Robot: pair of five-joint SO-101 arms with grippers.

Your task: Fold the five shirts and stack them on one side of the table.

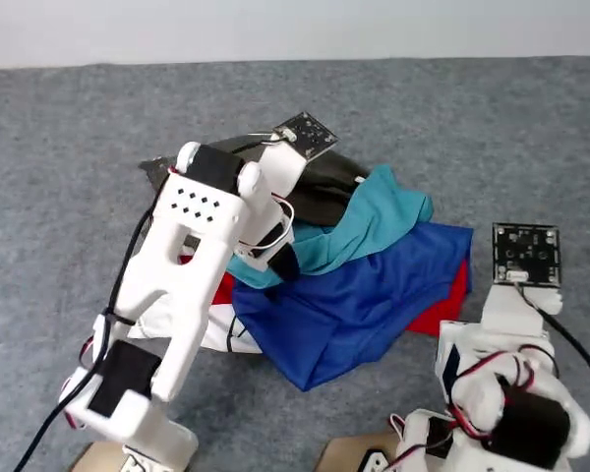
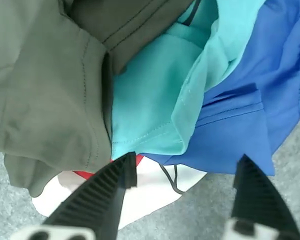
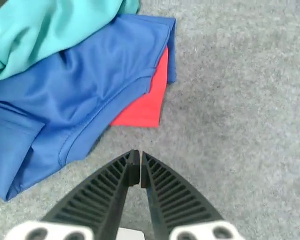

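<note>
Five shirts, unfolded, heaped in one overlapping pile at the middle of the grey counter (image 1: 492, 128). Olive-grey shirt (image 1: 324, 192): at 12 o'clock of the pile, uppermost there, partly crossed by the left arm (image 1: 187, 285). Teal shirt (image 1: 383, 221): at 1 o'clock, rumpled, tucked under the olive-grey hem and draped over the top edge of the blue. Blue shirt (image 1: 364, 295): widest spread, from the pile's centre out to 5 o'clock, lying on the red. Red shirt (image 1: 450, 307): low in the heap, one corner out at 4 o'clock, a sliver more at 9 o'clock. White shirt (image 1: 211, 334): at 8 o'clock, flat on the counter beneath the others, partly hidden by the left arm. Left jaws: spread wide, gripping nothing, poised above the spot where olive-grey, teal, blue and white meet, one fingertip (image 2: 127, 167) over the red sliver. Right arm (image 1: 511, 393): at 5 o'clock of the counter. Right jaws: pressed together tip to tip, nothing between them, above bare counter near the red corner at 4 o'clock of the pile, apart from the cloth.
</note>
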